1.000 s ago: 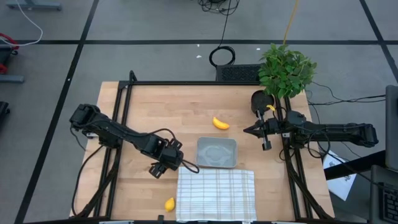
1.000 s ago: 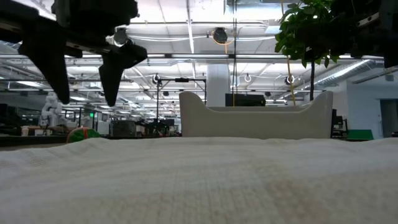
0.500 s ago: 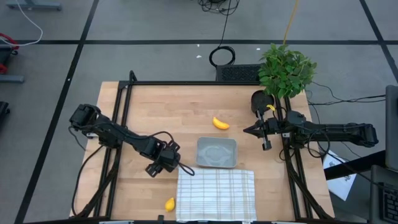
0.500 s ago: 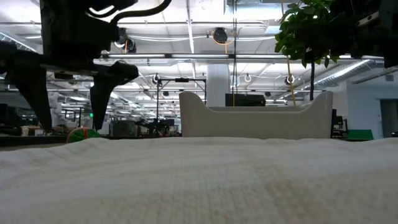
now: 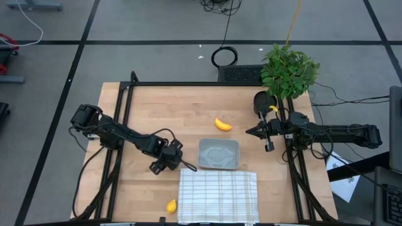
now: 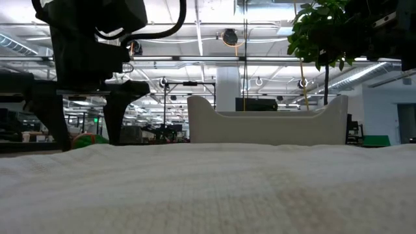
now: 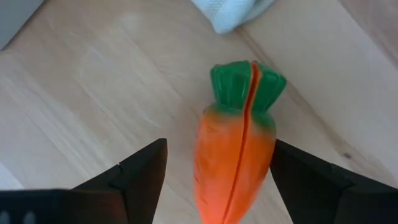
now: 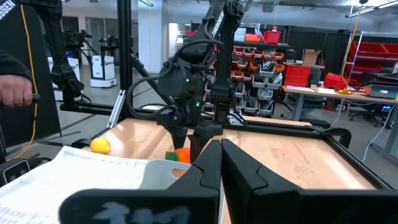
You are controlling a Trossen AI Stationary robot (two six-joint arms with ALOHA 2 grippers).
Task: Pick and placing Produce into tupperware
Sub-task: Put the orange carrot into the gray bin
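Left tool (image 7: 217,171) lower, now astride carrot (image 7: 236,149).

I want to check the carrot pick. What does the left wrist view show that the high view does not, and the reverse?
Only the left wrist view shows the carrot, lying on the wood between the open left gripper fingers. Only the high view shows the whole tupperware, the banana, the lemon and the shut right gripper. Both show the checked cloth and the table.
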